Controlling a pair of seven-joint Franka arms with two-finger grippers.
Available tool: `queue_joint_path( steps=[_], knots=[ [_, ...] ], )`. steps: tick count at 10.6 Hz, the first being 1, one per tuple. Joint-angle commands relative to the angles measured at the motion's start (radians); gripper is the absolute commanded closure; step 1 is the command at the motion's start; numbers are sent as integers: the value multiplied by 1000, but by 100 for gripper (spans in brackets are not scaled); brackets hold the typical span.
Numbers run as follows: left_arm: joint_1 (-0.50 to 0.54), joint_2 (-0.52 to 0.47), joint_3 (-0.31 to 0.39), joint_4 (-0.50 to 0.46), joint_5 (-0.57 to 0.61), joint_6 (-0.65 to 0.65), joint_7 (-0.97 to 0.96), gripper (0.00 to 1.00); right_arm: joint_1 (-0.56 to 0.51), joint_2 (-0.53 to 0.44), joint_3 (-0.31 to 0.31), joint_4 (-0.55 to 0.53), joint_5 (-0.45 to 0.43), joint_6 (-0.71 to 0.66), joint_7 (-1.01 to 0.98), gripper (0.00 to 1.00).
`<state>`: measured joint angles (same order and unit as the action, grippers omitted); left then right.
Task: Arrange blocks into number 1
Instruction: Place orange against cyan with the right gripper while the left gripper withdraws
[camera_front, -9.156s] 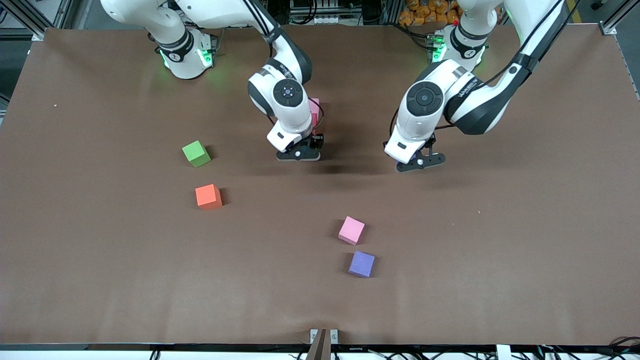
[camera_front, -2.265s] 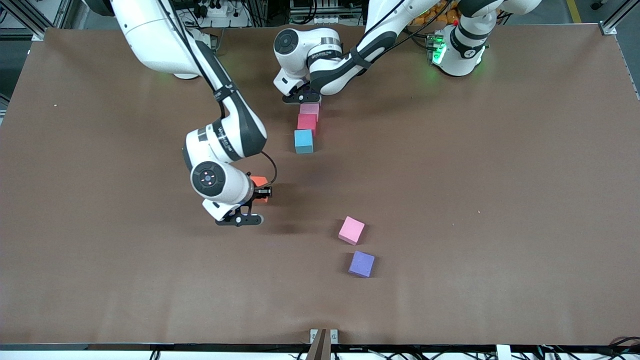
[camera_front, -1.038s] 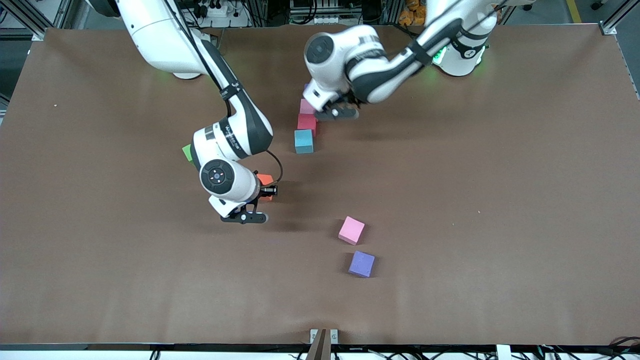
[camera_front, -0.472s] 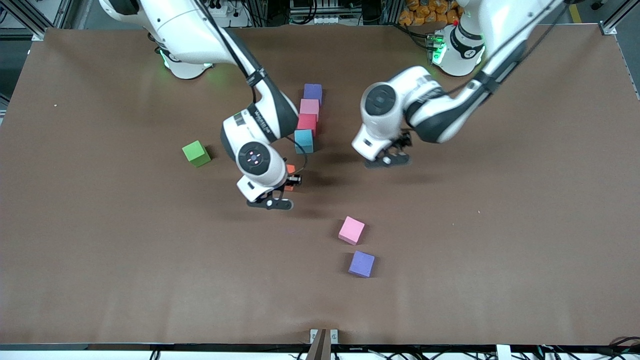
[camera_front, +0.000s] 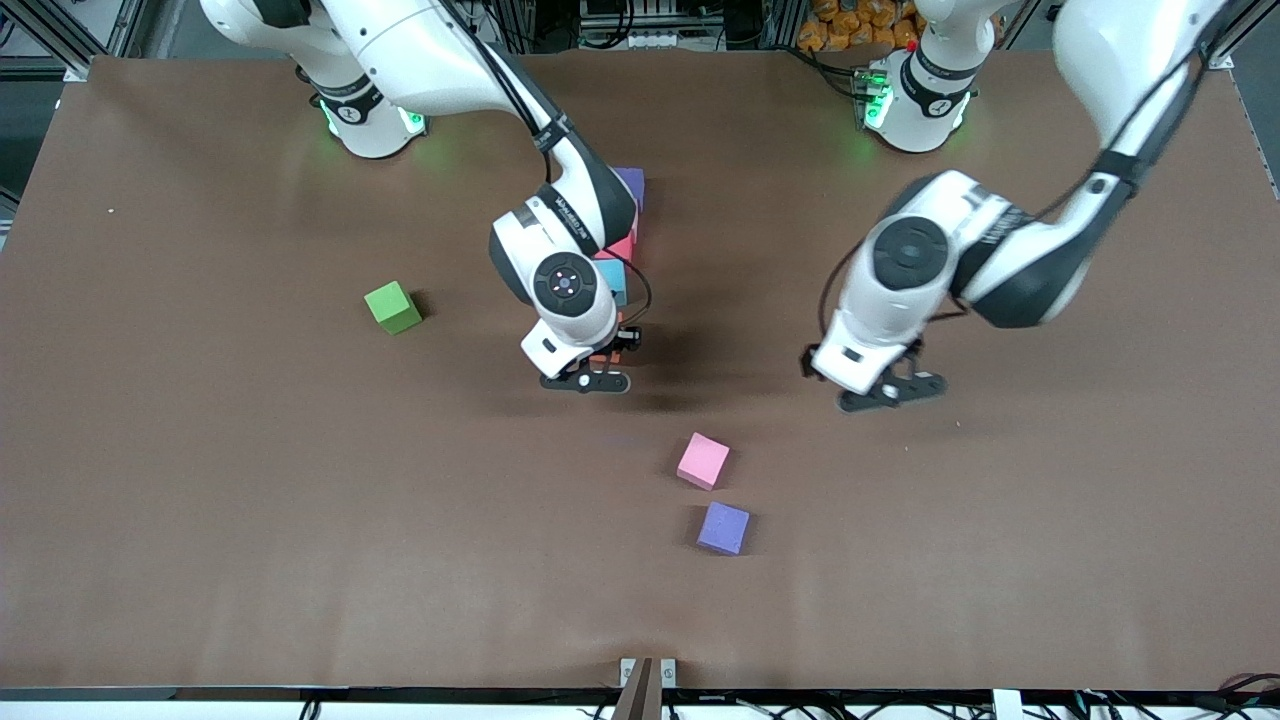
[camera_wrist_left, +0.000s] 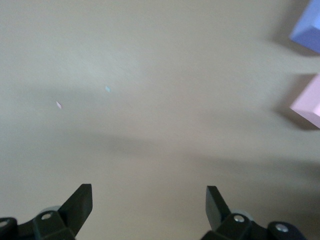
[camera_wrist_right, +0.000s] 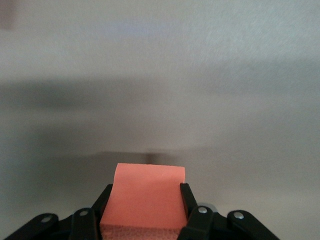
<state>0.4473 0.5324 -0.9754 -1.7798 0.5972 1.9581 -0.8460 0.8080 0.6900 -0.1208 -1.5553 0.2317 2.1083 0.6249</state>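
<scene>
The right gripper (camera_wrist_right: 145, 212) is clamping its jaws on the light, soft-looking orange block (camera_wrist_right: 146, 197) by two flat sides above the bench (camera_front: 200, 500) just below the block column (camera_front: 627, 215), while the left gripper (camera_wrist_left: 150, 210) is hanging open, empty.

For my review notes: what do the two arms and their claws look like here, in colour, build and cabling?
Both arms are glossy white with black joint bands and round wrist caps. A thin black cable runs along each forearm, and green lights glow at both bases. The right claw and left claw are black, two-fingered, with small silver screws near the fingers. Small lettering on the black bands is unreadable.
</scene>
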Motion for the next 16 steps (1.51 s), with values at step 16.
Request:
queue_joint_path(
  steps=[16],
  knots=[
    [-505, -249, 881, 80, -436, -122, 783, 0, 63, -3, -7, -98, -12, 70, -2, 100]
  ],
)
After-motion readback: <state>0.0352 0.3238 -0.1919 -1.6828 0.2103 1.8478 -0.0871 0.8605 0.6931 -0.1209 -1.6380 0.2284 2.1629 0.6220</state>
